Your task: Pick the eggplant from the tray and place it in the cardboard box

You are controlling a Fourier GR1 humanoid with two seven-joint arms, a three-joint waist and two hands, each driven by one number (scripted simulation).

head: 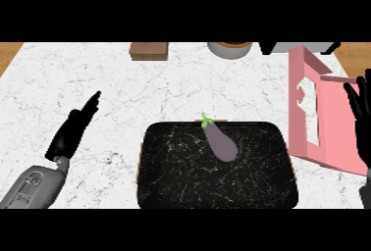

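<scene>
I see the eggplant (220, 142) lying on the black tray (174, 186), upper middle, long axis running diagonal, green stem toward the tray's far edge, touching nothing else. Pink cardboard box (322, 147) sits just beside the tray's right edge. My left hand (72, 132) hangs over bare white counter (94, 73), fingers straight. My right hand (360, 117) rests at the right edge, fingers up, apart. No readable writing.

Grey left forearm (33, 186); black hands, slim fingers (85, 109).
</scene>
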